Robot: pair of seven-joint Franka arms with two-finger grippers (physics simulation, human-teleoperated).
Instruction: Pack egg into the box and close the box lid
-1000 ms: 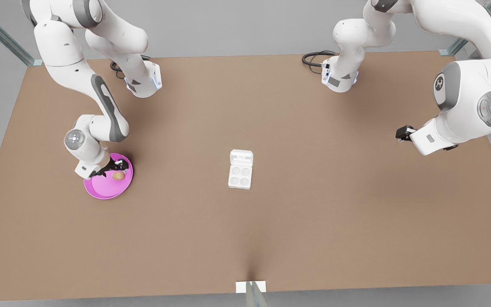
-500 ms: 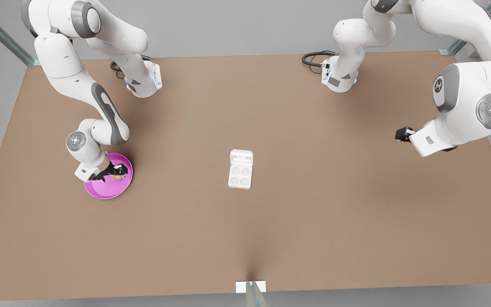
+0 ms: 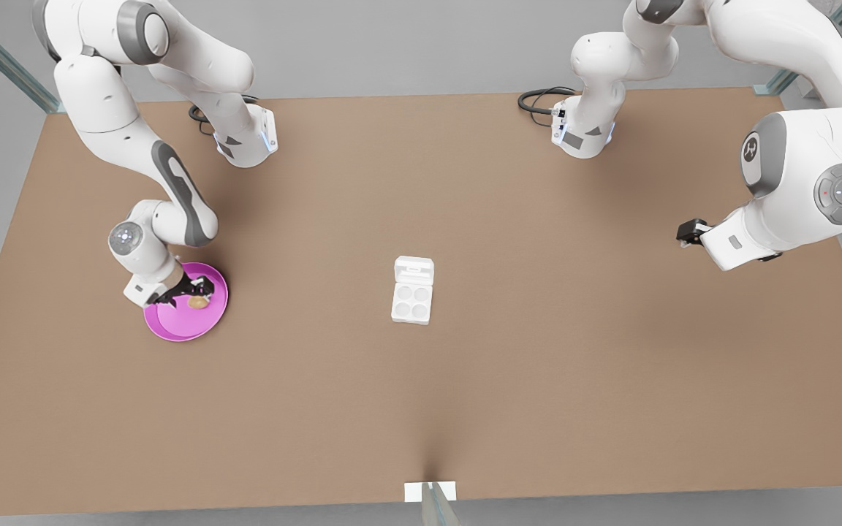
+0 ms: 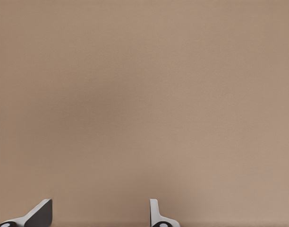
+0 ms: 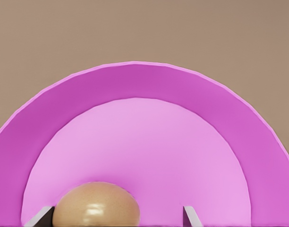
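Right end effector (image 3: 188, 296) straddles the egg (image 5: 96, 204) on the pink plate (image 5: 149, 90), fingers wide; left end effector (image 4: 99, 215) waits open

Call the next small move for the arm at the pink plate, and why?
Probably close the right gripper on the egg. Its fingers sit open on either side of the egg, which rests on the pink plate, off-centre toward one finger, so centring first may help. The box lies open with empty cups. The left gripper waits open above bare table.
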